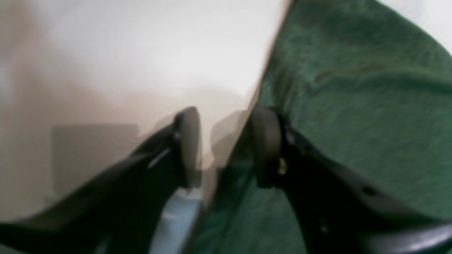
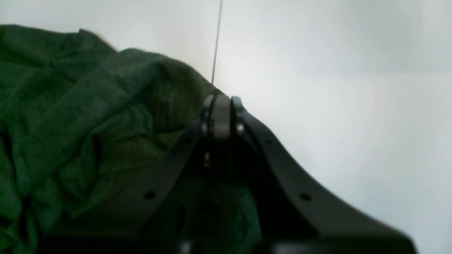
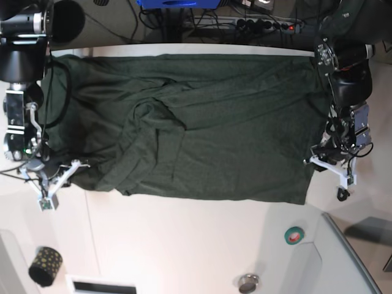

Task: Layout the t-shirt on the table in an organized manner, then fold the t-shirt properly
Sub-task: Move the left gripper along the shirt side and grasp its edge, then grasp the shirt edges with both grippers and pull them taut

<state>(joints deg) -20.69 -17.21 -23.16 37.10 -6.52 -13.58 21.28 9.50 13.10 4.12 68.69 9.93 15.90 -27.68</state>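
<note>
The dark green t-shirt (image 3: 190, 122) lies spread wide over the white table (image 3: 184, 245), with creases around its middle. At the shirt's right edge in the base view, my left gripper (image 3: 310, 161) is open. The left wrist view shows its two fingers apart (image 1: 224, 141), blurred, with the t-shirt (image 1: 353, 106) edge running beside and under one finger. At the shirt's lower left corner, my right gripper (image 3: 78, 164) is shut on the t-shirt. In the right wrist view its pads (image 2: 221, 116) press together where the bunched t-shirt (image 2: 88, 123) rises to them.
A green tape roll (image 3: 294, 234), a small metal round object (image 3: 248, 282) and a black dotted cylinder (image 3: 45, 264) sit near the table's front. A grey raised tray (image 3: 352, 257) occupies the front right corner. Cables and a power strip (image 3: 263, 23) run behind the table.
</note>
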